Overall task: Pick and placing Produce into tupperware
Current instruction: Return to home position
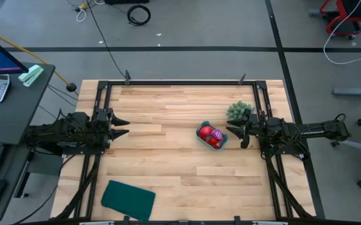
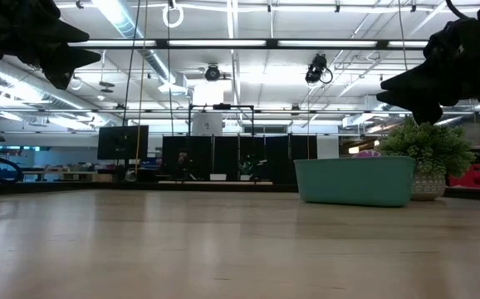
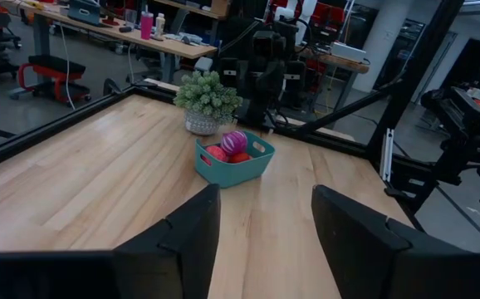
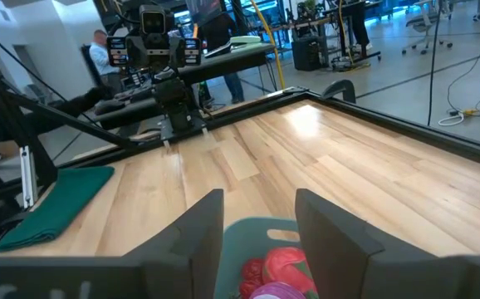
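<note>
The teal tub stands on the table right of centre, holding red fruits and the purple-and-pink striped ball; in the low view only its wall and a pink top show. My right gripper hovers open just right of the tub, raised above the table; the right wrist view looks down on the tub and its fruit between its fingers. My left gripper waits open at the table's left side, held high.
A green bushy potted clump stands just behind the tub, close to my right gripper. A dark teal flat sheet lies at the near left corner. Bare wood spans the table's middle. People stand in the room beyond.
</note>
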Robot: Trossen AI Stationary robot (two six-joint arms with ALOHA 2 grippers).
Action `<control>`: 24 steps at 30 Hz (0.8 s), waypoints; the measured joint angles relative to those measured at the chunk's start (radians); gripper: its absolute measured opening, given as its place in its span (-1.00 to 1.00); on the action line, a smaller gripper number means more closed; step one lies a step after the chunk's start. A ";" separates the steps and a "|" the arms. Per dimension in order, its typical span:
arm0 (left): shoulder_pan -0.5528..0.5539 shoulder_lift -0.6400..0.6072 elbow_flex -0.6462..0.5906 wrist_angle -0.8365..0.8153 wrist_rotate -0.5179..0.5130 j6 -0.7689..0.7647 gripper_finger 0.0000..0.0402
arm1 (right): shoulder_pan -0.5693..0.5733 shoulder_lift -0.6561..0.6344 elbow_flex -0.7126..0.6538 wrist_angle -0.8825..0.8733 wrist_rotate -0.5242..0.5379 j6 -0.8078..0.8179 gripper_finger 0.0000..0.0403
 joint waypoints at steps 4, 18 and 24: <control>0.000 0.000 0.000 0.000 0.000 0.000 0.01 | 0.000 0.000 0.000 0.000 0.000 0.000 -0.21; 0.000 0.000 0.000 0.000 0.000 0.000 -0.02 | 0.000 0.000 0.000 0.000 0.000 0.000 -0.21; 0.000 0.000 0.000 0.000 0.000 0.000 -0.03 | 0.000 0.000 0.000 0.000 0.000 0.000 -0.21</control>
